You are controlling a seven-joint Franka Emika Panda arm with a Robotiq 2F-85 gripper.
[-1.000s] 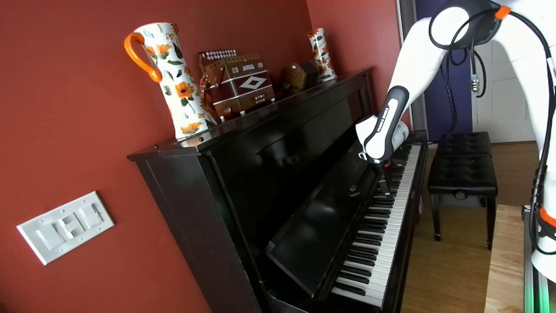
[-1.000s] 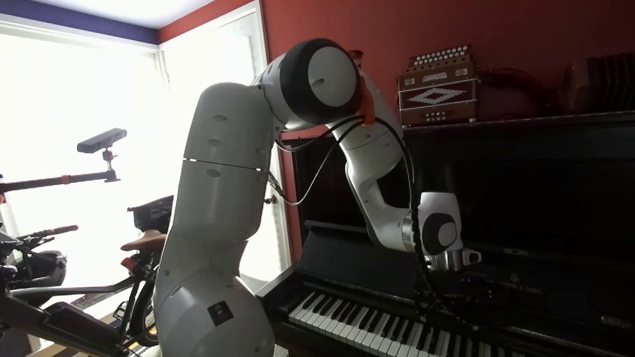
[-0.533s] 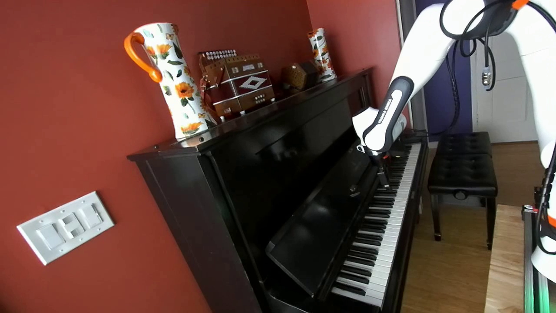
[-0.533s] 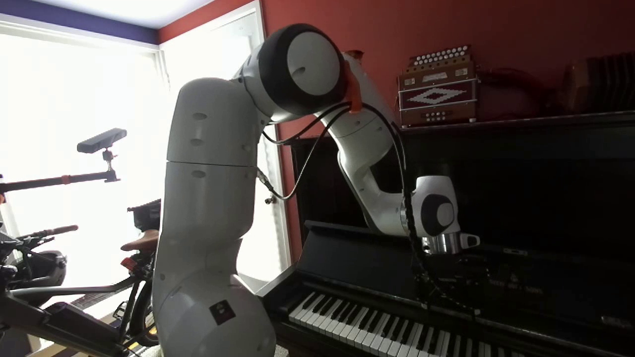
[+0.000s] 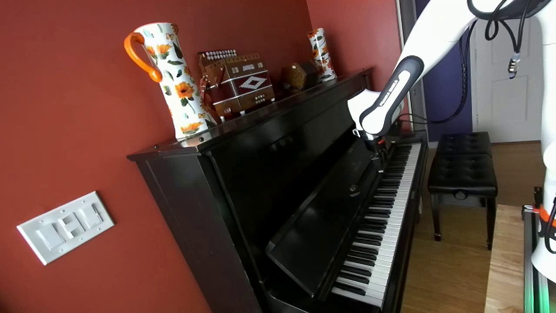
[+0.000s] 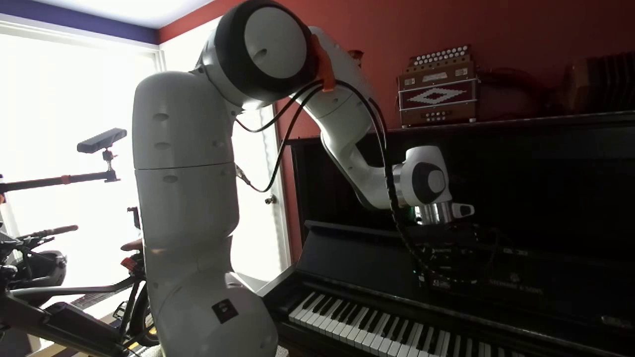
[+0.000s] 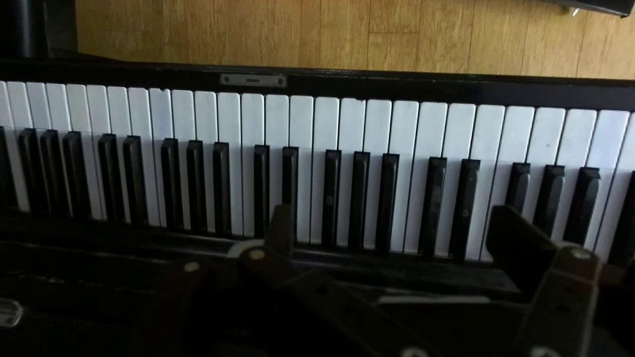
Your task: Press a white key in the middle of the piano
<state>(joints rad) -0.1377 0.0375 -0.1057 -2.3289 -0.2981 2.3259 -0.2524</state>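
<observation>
In an exterior view, the brown wooden floor (image 5: 438, 269) carries the black padded bench (image 5: 462, 171) on its legs; a metal rail (image 5: 529, 278) runs along the pale wooden table (image 5: 504, 261).

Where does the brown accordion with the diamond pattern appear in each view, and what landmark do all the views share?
In an exterior view: the accordion is above and left of centre, atop the piano, just right of the orange-handled pitcher.
In an exterior view: the accordion is at upper right, also atop the piano.
Wrist view: not in the picture.
Shared landmark: the row of white and black keys, visible in all three.
</observation>
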